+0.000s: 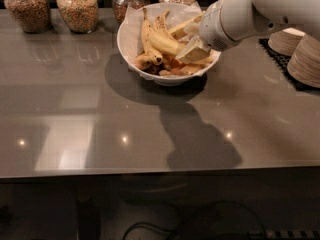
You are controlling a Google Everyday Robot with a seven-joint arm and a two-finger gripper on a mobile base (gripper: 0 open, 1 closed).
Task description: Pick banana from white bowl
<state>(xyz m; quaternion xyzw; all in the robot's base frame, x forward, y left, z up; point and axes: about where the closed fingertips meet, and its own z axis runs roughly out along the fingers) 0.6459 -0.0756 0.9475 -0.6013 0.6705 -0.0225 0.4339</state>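
Observation:
The white bowl [169,78] stands on the grey counter at the back centre, lined with white paper and holding several bananas. The banana [161,42], smooth and clean yellow, lies across the middle of the bowl on top of shorter brown-speckled ones. A slimmer yellow banana [145,34] lies upright along its left. My gripper [186,40] reaches into the bowl from the right on a white arm. Its cream fingers [193,52] stand apart, one above and one below the right end of the banana. Whether they touch it does not show.
Several glass jars of grains and cereal [77,8] line the back edge to the left of the bowl. Stacks of pale paper bowls [305,59] sit on a black mat at the right. The counter's front edge runs across the lower part of the view.

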